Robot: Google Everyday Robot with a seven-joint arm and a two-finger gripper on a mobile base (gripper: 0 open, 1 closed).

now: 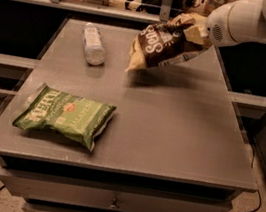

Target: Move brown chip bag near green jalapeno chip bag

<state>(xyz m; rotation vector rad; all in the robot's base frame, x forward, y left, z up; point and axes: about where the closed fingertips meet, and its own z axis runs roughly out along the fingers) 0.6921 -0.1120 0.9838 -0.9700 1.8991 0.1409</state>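
The brown chip bag (164, 45) hangs tilted in the air above the far right part of the grey table (181, 121), its lower pale end pointing down left. My gripper (198, 32) is shut on the bag's upper right end, at the end of the white arm coming in from the right. The green jalapeno chip bag (65, 115) lies flat near the table's front left edge, well apart from the brown bag.
A clear plastic water bottle (93, 44) lies on its side at the table's far left. A shelf with a rail runs behind the table. Cables lie on the floor at left and right.
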